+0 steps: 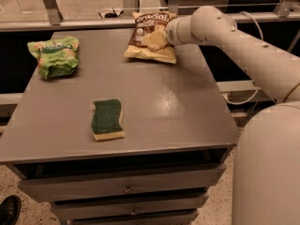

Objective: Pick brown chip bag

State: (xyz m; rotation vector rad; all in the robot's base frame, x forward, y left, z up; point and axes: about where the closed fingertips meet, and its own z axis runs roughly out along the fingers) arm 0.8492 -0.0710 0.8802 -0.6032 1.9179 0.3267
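The brown chip bag (142, 33) lies at the far edge of the grey table (187, 111), right of centre. Its dark brown top has white lettering and its pale tan bottom edge (151, 55) rests on the tabletop. My gripper (156, 39) reaches in from the right at the end of the white arm (220, 32). It sits against the bag's right side, over the pictured chips, and covers part of the bag.
A green chip bag (54, 56) lies at the far left of the table. A green-and-yellow sponge (107, 119) lies near the front middle. Drawers (126, 189) run below the tabletop. A metal rail (93, 22) runs behind the table. A shoe (9, 210) shows at the lower left.
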